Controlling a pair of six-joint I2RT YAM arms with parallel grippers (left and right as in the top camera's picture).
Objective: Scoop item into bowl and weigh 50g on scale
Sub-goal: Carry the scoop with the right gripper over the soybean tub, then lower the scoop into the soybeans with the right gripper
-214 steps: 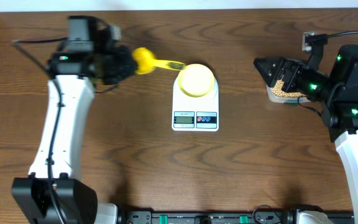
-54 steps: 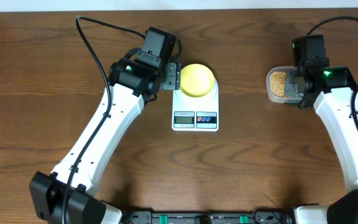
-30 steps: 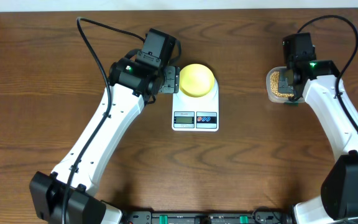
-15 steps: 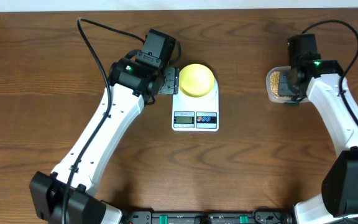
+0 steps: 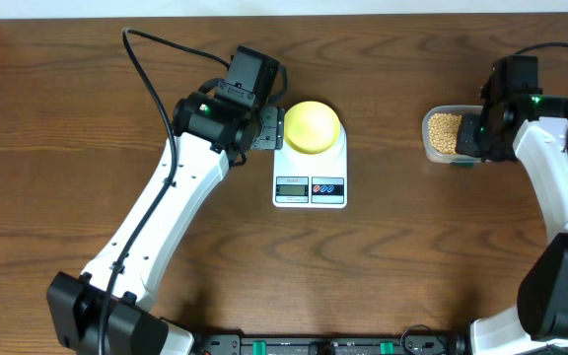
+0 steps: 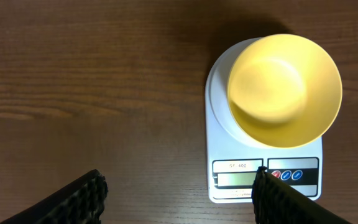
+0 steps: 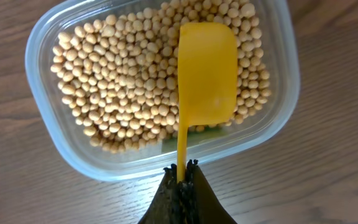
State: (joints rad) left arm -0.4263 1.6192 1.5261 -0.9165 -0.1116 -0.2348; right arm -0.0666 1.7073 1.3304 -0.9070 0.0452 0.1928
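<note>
Right gripper (image 7: 180, 169) has shifted outward, pinching yellow plastic scoop (image 7: 207, 71) over small beige beans (image 7: 123, 81) just ahead; dig forward, lift level. Left gripper (image 6: 179, 198) spread.

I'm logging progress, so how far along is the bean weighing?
Done: the empty bowl sits on the scale. In hand: the right pincer grips the scoop by its handle, over the beans in the tub. Left: moving beans into the bowl and weighing.
</note>
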